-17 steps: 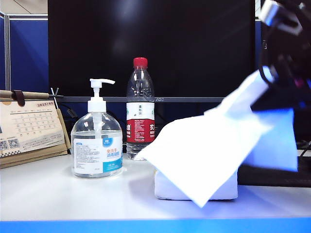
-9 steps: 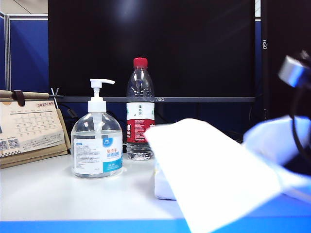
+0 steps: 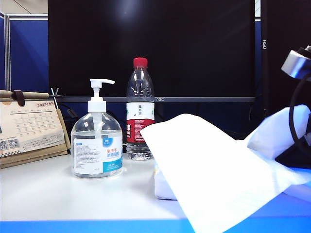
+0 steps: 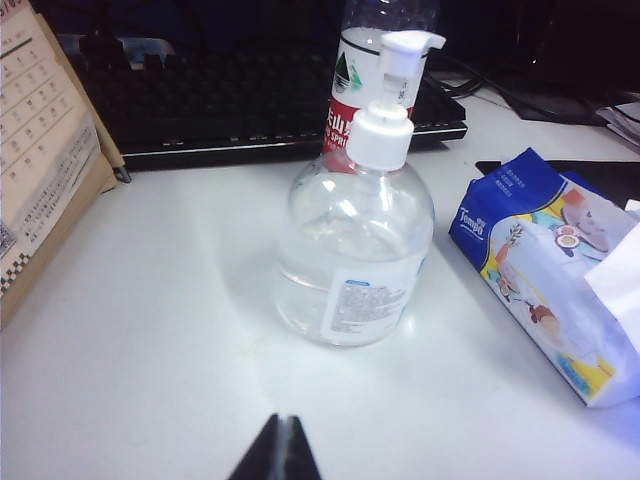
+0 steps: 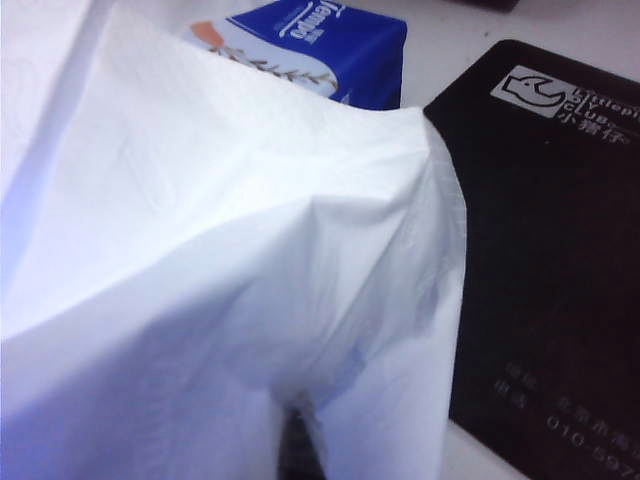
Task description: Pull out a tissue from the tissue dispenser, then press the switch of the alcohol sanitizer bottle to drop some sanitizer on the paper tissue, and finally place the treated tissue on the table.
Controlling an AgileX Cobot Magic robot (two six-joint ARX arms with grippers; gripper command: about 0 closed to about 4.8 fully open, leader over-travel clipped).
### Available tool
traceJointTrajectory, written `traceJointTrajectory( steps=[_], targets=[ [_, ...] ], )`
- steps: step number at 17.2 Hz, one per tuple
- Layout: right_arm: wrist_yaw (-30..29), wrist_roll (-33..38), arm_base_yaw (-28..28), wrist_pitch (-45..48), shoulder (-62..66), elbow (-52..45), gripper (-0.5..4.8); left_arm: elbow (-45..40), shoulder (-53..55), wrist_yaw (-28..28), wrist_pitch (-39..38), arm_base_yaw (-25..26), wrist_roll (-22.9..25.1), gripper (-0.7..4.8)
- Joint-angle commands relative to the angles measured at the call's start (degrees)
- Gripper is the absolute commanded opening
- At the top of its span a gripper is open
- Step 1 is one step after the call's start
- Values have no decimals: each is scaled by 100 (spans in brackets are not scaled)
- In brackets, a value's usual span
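A large white tissue [image 3: 214, 170] hangs spread out at the front right and covers most of the tissue dispenser [image 3: 163, 187] on the table [image 3: 48, 194]. My right gripper [image 5: 297, 440] is shut on the tissue [image 5: 220, 250], whose folds hide the jaws; the dispenser's blue end [image 5: 320, 45] shows beyond it. Left of these stands the alcohol sanitizer bottle [image 3: 97, 141] with its white pump switch [image 3: 99, 85]. My left gripper [image 4: 281, 425] is shut and empty over the table, a short way in front of the bottle [image 4: 355, 250], well below its switch [image 4: 395, 90]. The dispenser [image 4: 540, 270] lies beside the bottle.
A red-capped water bottle [image 3: 140, 111] stands just behind the sanitizer. A desk calendar [image 3: 29, 128] leans at the far left. A dark monitor [image 3: 155, 48] and a keyboard [image 4: 250, 100] fill the back. A black mat [image 5: 560, 250] lies beside the dispenser.
My right gripper has come down from the upper right to low at the right edge, carrying the tissue. The tissue now hangs lower and nearer the camera. The left gripper has stayed put.
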Motion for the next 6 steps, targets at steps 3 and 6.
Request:
traceJointTrajectory(
  steps=[3, 6],
  targets=[
    [11, 90, 0, 55, -7, -7, -6, -33, 9, -7, 2, -4, -2, -1],
    [11, 90, 0, 57, -7, -7, -6, -33, 9, -7, 2, -4, -2, -1]
  ],
)
